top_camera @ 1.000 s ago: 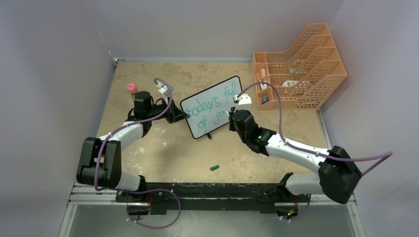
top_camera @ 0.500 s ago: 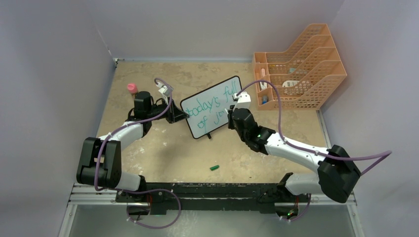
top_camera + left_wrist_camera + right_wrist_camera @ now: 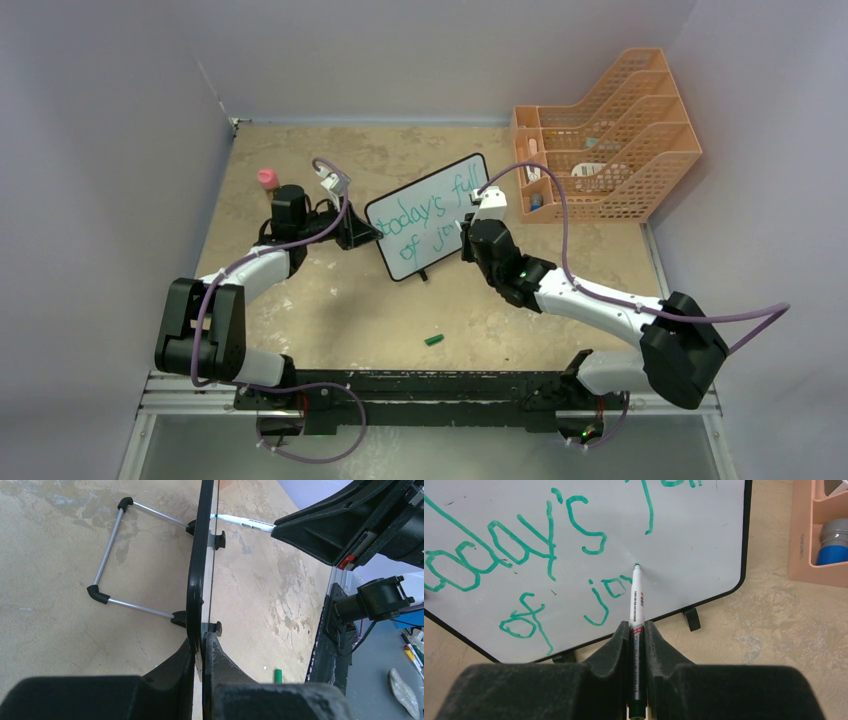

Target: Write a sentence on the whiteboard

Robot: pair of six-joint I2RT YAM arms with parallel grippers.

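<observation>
Whiteboard (image 3: pixel 430 215) stood tilted mid-worktop, its left edge clamped in left pincer (image 3: pixel 202 642). Right pincer (image 3: pixel 636 627) pinched marker (image 3: pixel 636 600), whose long axis pointed straight at the board. Tip sat just up-right of "jo".

Bench (image 3: pixel 330 300): beige, mottled stone-look surface with pale worn patches and scuffs. Enclosure: plain pale lavender-grey panels on three sides, namely the left wall (image 3: pixel 90 150), back wall (image 3: pixel 430 50) and right wall (image 3: pixel 770 150). Near edge: a metal rail (image 3: pixel 180 395) runs along the bench. Far right corner: an orange mesh file rack (image 3: pixel 610 130) stands near the right wall. Lighting even and diffuse; shadows soft.
</observation>
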